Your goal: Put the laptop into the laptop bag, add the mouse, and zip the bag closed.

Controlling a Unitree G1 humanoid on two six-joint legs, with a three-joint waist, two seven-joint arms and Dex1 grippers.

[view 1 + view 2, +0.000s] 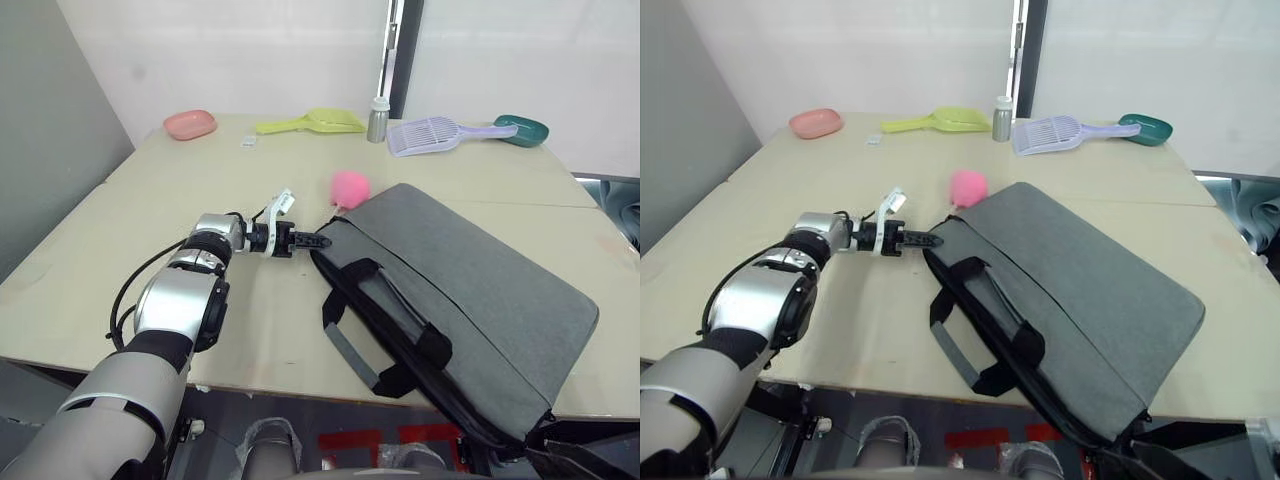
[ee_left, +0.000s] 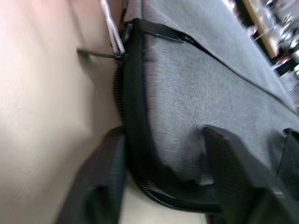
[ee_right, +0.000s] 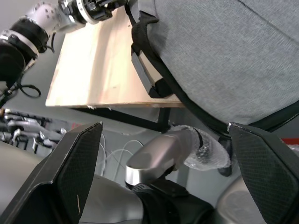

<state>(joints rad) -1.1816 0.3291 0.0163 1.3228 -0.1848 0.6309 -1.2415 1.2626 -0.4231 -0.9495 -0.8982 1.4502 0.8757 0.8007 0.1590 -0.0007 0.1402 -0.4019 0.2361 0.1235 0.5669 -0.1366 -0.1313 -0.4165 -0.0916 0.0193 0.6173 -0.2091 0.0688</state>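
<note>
My left hand (image 1: 318,241) is closing on the laptop bag (image 1: 470,300) corner mid-frame; right hand (image 3: 163,177) spread wide.

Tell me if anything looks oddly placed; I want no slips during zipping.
The laptop bag lies askew, and its near corner juts past the table's front edge, unsupported. The left gripper is at its left corner. Nothing looks spilled or damaged.

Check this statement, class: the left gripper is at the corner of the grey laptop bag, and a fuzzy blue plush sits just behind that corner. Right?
Not quite. In the left eye view, the plush is pink, not blue. The left gripper is indeed at the laptop bag corner.
</note>
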